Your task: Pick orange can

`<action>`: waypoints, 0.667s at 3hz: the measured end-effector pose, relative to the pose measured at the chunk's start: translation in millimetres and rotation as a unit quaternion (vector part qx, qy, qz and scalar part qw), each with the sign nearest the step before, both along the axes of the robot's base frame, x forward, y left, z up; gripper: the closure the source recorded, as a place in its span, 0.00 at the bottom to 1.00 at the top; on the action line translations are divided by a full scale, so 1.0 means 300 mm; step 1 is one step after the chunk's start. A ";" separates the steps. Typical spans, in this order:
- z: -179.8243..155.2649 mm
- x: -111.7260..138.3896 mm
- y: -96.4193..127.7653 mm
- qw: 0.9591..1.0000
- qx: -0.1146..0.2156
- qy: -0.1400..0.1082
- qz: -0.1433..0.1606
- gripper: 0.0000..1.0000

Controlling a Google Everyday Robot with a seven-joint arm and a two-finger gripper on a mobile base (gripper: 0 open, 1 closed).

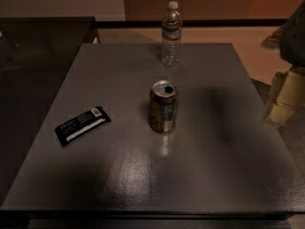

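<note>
The orange can (pixel 164 107) stands upright near the middle of the grey table (pixel 200 175). It is orange-brown with a silver top, an open pull-tab hole and a pale label panel. My gripper (pixel 285 97) shows as a pale blocky shape at the right edge of the view, beyond the table's right side and well apart from the can. A dark part of the arm (pixel 295 32) hangs above it. Nothing is held that I can see.
A clear plastic water bottle (pixel 171 34) stands upright at the table's far edge, behind the can. A black snack bar wrapper (pixel 82 125) lies flat on the left side. A dark counter (pixel 38 46) sits to the left of the table.
</note>
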State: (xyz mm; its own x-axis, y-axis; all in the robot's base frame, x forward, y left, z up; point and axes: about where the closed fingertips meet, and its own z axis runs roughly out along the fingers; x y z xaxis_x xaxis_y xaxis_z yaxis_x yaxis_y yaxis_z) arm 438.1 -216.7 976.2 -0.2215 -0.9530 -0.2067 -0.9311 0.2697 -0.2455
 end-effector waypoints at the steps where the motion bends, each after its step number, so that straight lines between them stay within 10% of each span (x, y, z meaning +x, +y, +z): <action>1: 0.000 0.000 0.000 1.000 0.000 0.000 0.000 0.00; 2: -0.038 0.018 0.042 1.000 0.010 0.012 0.018 0.00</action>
